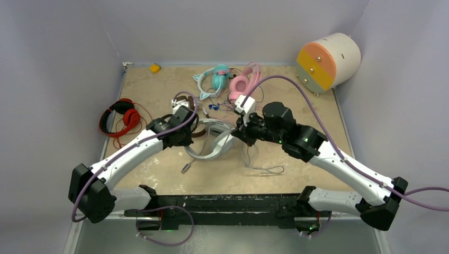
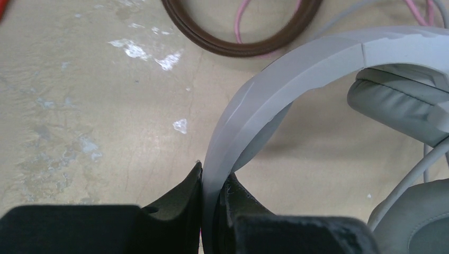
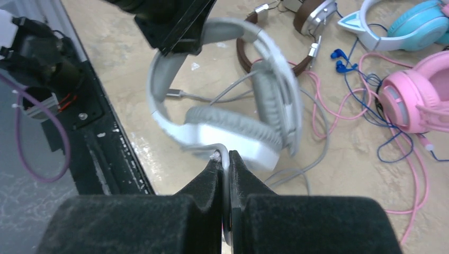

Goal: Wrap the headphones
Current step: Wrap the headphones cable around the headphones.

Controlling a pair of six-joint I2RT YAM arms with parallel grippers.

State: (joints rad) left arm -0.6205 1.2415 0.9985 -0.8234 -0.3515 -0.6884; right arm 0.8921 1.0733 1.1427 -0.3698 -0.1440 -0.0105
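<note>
1. We find the grey-white headphones (image 3: 233, 124) near the middle of the table (image 1: 159, 169), held between the 2 grippers.
2. The left gripper (image 2: 213, 180) has its fingers pressed together on the grey headband (image 2: 296, 63), pinching it edge-on. The band casts a shadow on the tabletop beneath it.
3. The right gripper (image 3: 225, 161) is closed on a thin grey cable (image 3: 224, 152) just beside the lower ear cup. More of this cable trails loose on the table to the near right.
4. Just beyond the grey pair we see brown headphones (image 3: 312, 16) with silver cups, and a blue cord (image 3: 349, 58) beside them.
5. Pink headphones (image 1: 243, 84) lie at the far side, their pink cable (image 3: 407, 211) running toward the near right.
6. Teal cat-ear headphones (image 1: 214, 79) lie left of the pink pair; red headphones (image 1: 120, 117) lie at the left edge.
</note>
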